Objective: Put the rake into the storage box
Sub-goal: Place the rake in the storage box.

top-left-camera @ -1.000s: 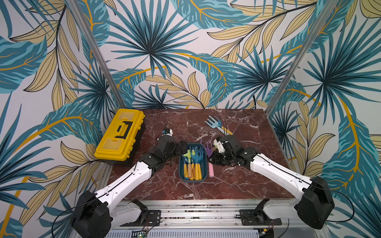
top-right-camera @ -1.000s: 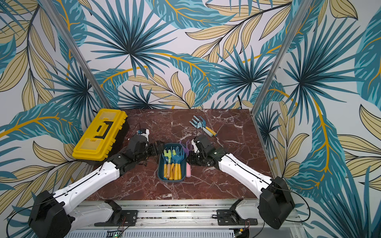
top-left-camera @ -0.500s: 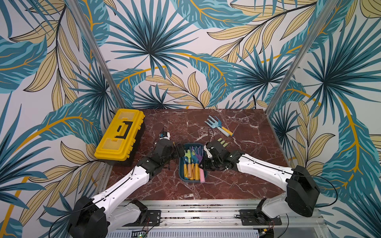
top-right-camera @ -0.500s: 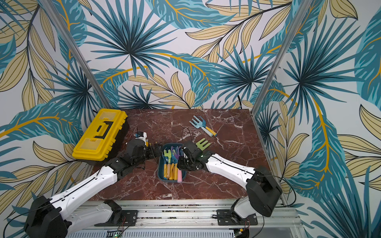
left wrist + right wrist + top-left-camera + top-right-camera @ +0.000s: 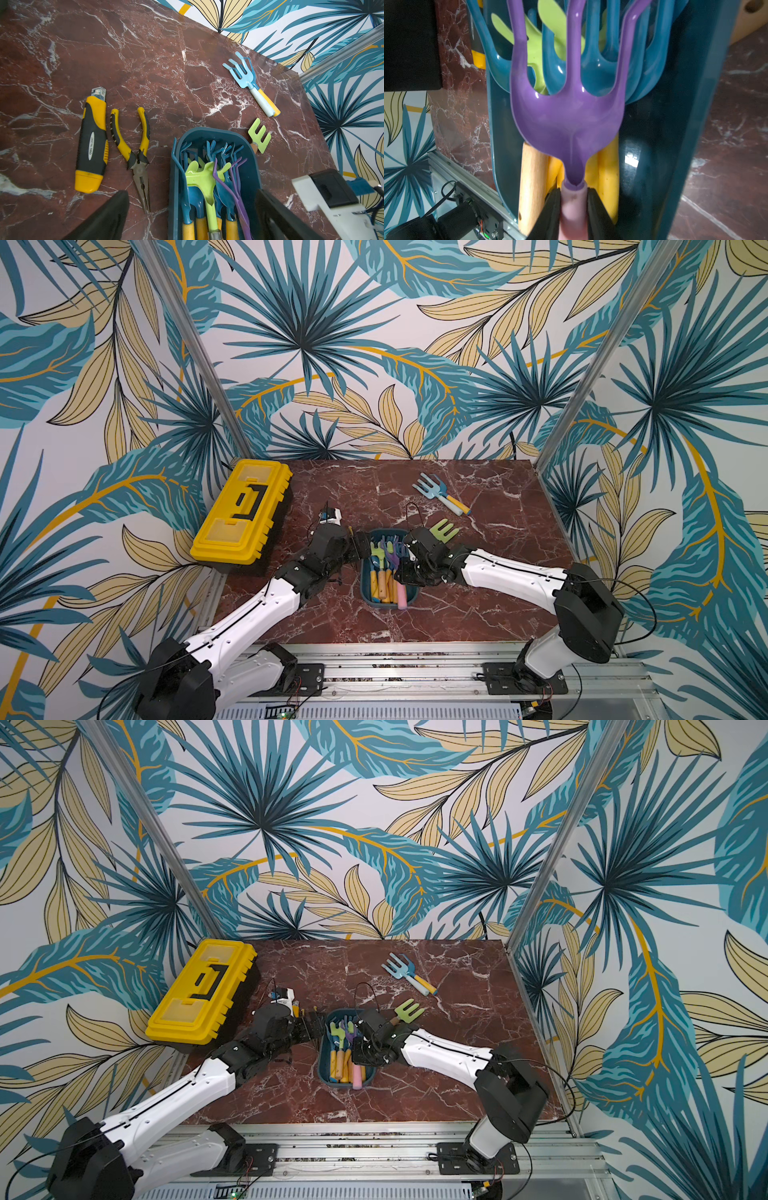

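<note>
The storage box (image 5: 364, 589) (image 5: 322, 1065) is a dark teal tub in mid-table, holding several blue, green and yellow-handled rakes. A purple rake (image 5: 566, 116) (image 5: 390, 556) with a pink handle lies on top of them. Its handle end reaches the box's near rim. My right gripper (image 5: 573, 195) (image 5: 404, 574) is shut on the pink handle, over the box's right side. My left gripper (image 5: 192, 207) (image 5: 360, 549) is open at the box's far left corner. One finger is outside the left wall and the other is over the box.
A light blue rake (image 5: 440, 491) (image 5: 247, 79) lies at the back right. A green rake head (image 5: 444, 529) (image 5: 259, 137) shows just right of the box, behind my right arm. A utility knife (image 5: 92, 141) and pliers (image 5: 135, 149) lie left of the box. A yellow toolbox (image 5: 243, 512) stands on the left edge.
My right gripper has carried the purple rake leftward from the table beside the box to on top of the rakes inside it. The left arm has hardly moved.
</note>
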You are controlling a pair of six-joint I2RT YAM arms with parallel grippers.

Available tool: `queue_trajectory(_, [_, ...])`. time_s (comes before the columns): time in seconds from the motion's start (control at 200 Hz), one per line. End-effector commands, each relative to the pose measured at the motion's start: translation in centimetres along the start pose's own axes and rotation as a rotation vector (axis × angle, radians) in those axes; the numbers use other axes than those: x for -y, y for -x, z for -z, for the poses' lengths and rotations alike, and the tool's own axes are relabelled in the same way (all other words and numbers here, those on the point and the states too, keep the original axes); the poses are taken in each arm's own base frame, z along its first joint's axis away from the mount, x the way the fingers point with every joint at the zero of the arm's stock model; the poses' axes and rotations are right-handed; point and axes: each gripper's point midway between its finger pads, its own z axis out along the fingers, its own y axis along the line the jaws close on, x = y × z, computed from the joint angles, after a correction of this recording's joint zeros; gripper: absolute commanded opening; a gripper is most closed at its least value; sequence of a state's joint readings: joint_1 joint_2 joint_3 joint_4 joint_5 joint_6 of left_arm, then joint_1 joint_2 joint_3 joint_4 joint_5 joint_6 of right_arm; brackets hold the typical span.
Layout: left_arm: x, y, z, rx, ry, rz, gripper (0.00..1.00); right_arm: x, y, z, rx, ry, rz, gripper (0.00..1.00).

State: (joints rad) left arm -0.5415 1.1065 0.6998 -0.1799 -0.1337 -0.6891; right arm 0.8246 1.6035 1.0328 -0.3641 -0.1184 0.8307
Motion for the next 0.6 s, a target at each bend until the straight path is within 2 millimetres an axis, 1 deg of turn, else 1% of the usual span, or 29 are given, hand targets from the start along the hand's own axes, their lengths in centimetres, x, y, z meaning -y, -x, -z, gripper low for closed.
queue_trajectory(0.0, [0.0, -0.2, -0.4, -0.006, -0.010, 0.008, 1.00, 0.6, 0.6, -0.3, 0.028, -0.046, 0.007, 0.27])
queue_trajectory(0.19, [0.3, -0.2, -0.5, -0.023, -0.015, 0.003, 1.00, 0.3, 2.0, 1.1, 0.093, -0.063, 0.033, 0.26])
queue_trajectory(0.295, [0.5, -0.2, -0.6, -0.026, -0.019, 0.003, 1.00, 0.2, 2.9, 1.4, 0.120, -0.078, 0.051, 0.25])
queue_trajectory(0.436, [0.7, -0.2, -0.8, -0.031, -0.024, 0.003, 1.00, 0.7, 3.7, 0.9, 0.140, -0.128, 0.075, 0.25])
queue_trajectory(0.596, [0.8, -0.2, -0.8, -0.035, -0.024, 0.002, 1.00, 0.7, 3.4, -0.8, 0.099, -0.133, 0.078, 0.26])
